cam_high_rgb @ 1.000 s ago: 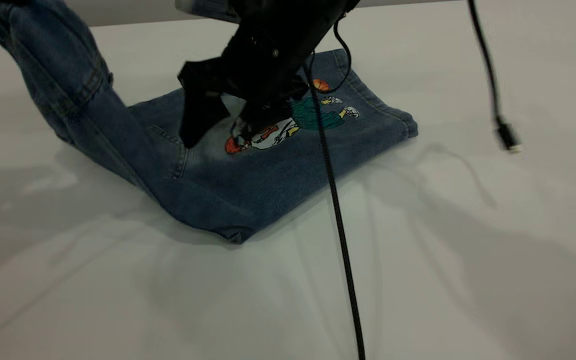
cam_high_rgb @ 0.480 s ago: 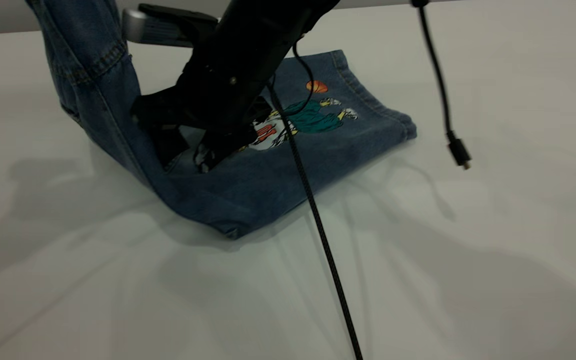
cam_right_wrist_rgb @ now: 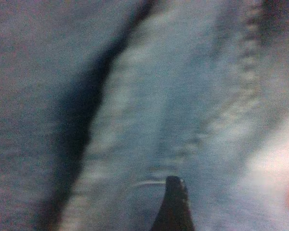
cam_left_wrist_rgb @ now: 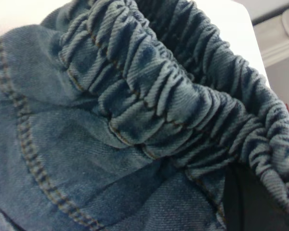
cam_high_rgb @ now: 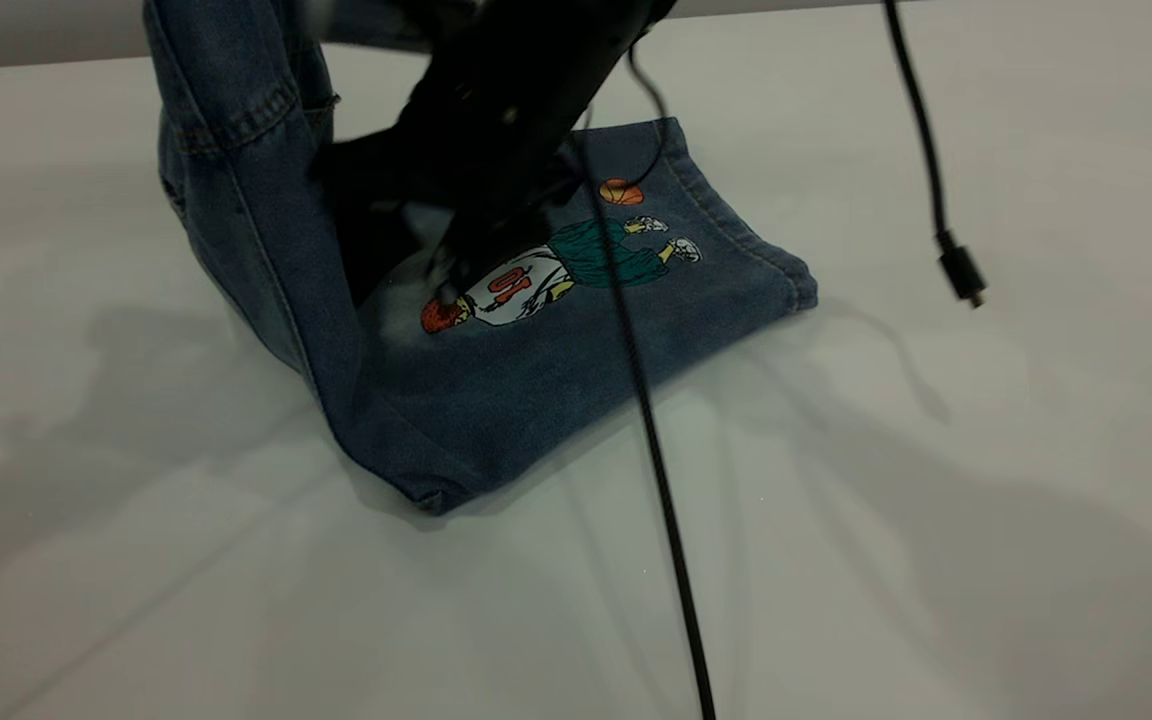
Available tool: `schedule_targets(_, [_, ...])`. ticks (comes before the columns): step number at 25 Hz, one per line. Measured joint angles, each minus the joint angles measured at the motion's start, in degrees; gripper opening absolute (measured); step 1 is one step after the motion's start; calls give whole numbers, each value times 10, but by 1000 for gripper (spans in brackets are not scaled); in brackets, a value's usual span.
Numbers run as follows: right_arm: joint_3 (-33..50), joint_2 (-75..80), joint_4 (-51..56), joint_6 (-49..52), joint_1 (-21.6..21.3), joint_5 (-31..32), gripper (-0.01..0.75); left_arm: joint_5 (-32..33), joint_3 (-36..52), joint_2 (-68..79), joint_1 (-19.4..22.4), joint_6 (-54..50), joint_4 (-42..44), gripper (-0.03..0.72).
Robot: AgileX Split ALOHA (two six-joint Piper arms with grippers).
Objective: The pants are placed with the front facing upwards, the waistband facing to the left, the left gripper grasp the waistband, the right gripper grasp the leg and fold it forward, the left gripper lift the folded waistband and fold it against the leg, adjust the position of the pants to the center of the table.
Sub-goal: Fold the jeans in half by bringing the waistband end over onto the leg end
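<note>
The blue denim pants lie folded lengthwise on the white table. The leg lies flat, cartoon print up. The waist end stands lifted off the table at the left, rising past the frame's top. In the left wrist view the gathered waistband fills the picture, and my left gripper is shut on it, one black jaw showing. My right gripper reaches down from above, open, its fingertips just above the denim beside the print's orange head.
A black braided cable hangs from the right arm across the pants and on to the near table edge. A second cable with a loose plug dangles at the right.
The lifted waist end has swung to the right, from leaning out left to standing over the fold. The right gripper shifted left, then back by the print. The dangling plug swings.
</note>
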Motion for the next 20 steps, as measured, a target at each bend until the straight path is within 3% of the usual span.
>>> schedule_targets(10, [0,-54,-11,1,-91,1,500,-3,0,0,-8,0,-16,113])
schedule_targets(20, [0,-176,-11,1,-192,33,494,-121,0,40,-128,37,-57,113])
